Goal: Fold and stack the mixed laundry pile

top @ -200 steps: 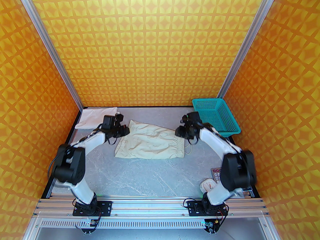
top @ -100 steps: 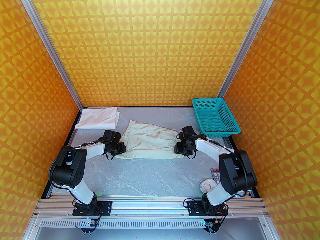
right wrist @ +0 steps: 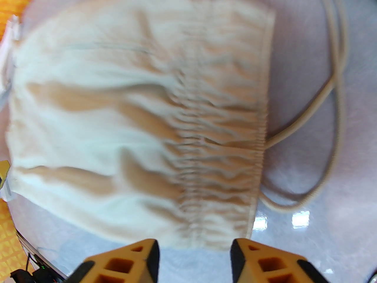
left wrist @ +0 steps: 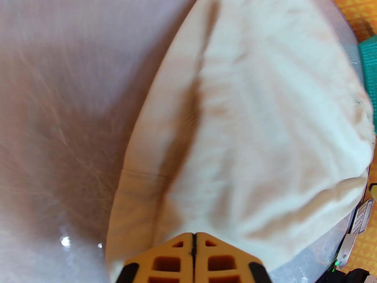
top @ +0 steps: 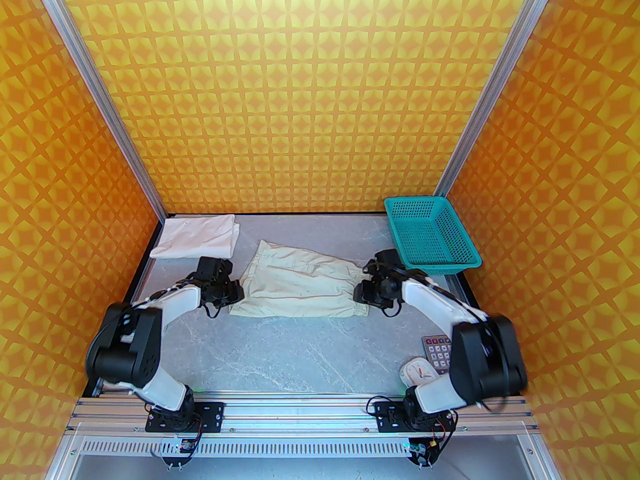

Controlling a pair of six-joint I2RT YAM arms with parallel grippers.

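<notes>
The pale cream shorts (top: pixel 300 285) lie flat in the middle of the table, with the gathered waistband (right wrist: pixel 223 134) on the right and a loose drawstring (right wrist: pixel 332 99) beyond it. A folded white T-shirt (top: pixel 197 238) rests at the back left corner. My left gripper (top: pixel 238 293) sits at the shorts' left end. In the left wrist view its fingertips (left wrist: pixel 182 245) are pressed together over the cloth's edge (left wrist: pixel 250 128), so the gripper (left wrist: pixel 193 245) is shut. My right gripper (top: pixel 362 293) hovers at the waistband end. It (right wrist: pixel 194 253) is open with nothing between its fingers.
A teal mesh basket (top: pixel 432 235) stands at the back right, close behind the right wrist. Near the right arm's base lie a calculator-like keypad (top: pixel 436 350) and a small white object (top: pixel 416 370). Bare grey table (top: pixel 300 353) stretches in front of the shorts.
Both grippers moved towards the shorts' near edge, then drew slightly outward. The right gripper's fingers have spread apart.
</notes>
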